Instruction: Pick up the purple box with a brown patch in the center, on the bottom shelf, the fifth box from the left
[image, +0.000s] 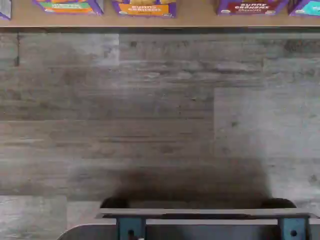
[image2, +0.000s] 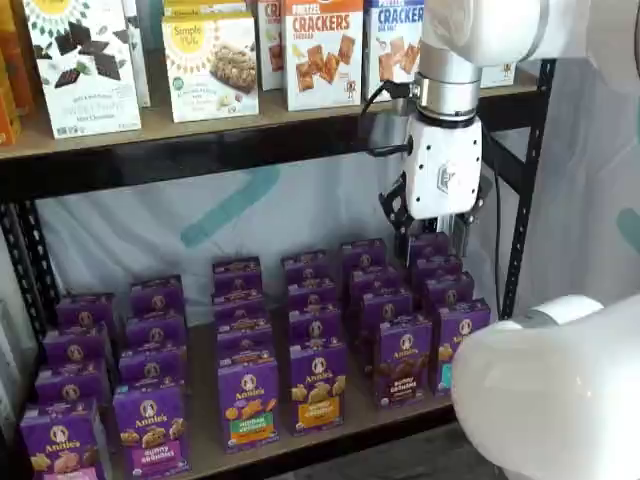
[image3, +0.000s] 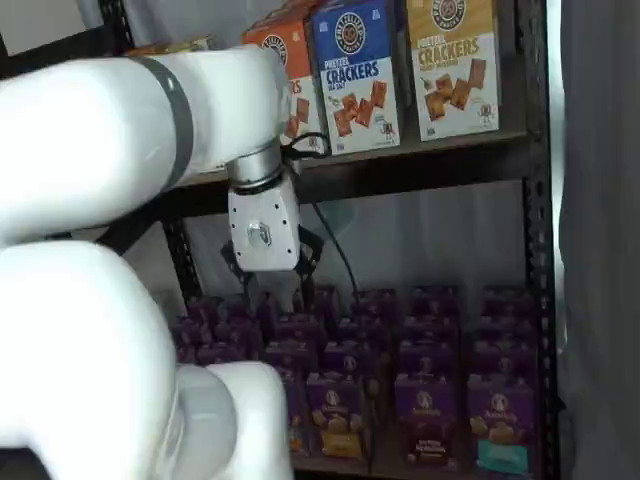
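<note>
The purple box (image2: 403, 360) with the brown "bunny grahams" patch stands upright at the front of the bottom shelf (image2: 330, 438). It also shows in a shelf view (image3: 425, 415), and its lower edge shows in the wrist view (image: 250, 6). My gripper (image2: 434, 238) hangs in front of the rack, higher than the boxes and above the purple box. A gap shows between its two black fingers, and they hold nothing. In a shelf view the gripper (image3: 272, 285) hangs to the left of the box.
An orange-patch carton (image2: 318, 388) stands left of the purple box and a teal-patch one (image2: 458, 340) right. Several rows of purple cartons stand behind. An upper shelf (image2: 250, 135) holds cracker boxes. A rack post (image2: 525, 190) is at right. Grey floor (image: 160, 115) lies below.
</note>
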